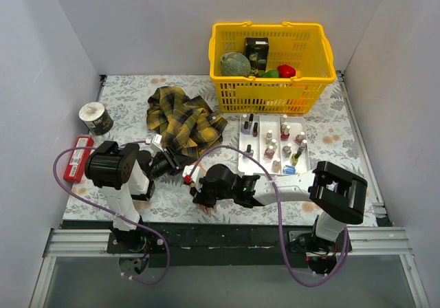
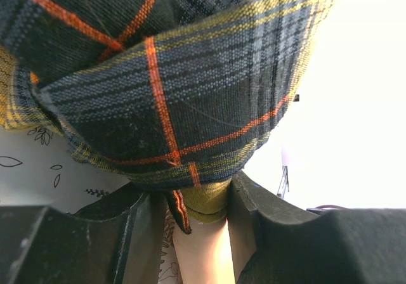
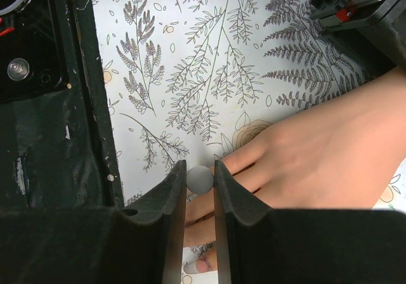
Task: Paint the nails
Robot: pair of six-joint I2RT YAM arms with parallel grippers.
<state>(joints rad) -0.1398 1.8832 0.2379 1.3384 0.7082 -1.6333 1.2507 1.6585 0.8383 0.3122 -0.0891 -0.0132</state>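
The peach mannequin hand lies palm down on the floral cloth, with its yellow-and-black plaid sleeve bunched behind it. My left gripper is shut across the wrist just below the sleeve cuff. My right gripper hovers over the fingers, shut on a small round grey brush cap. One of the nails shows between the jaws near the bottom edge, with a pinkish smear behind it. The other nails are hidden. In the top view the right gripper covers the hand.
A white tray with several nail polish bottles sits right of the hand. A yellow basket stands behind it. A tape roll and a red object lie at the left. The table's dark front edge runs close beside the fingers.
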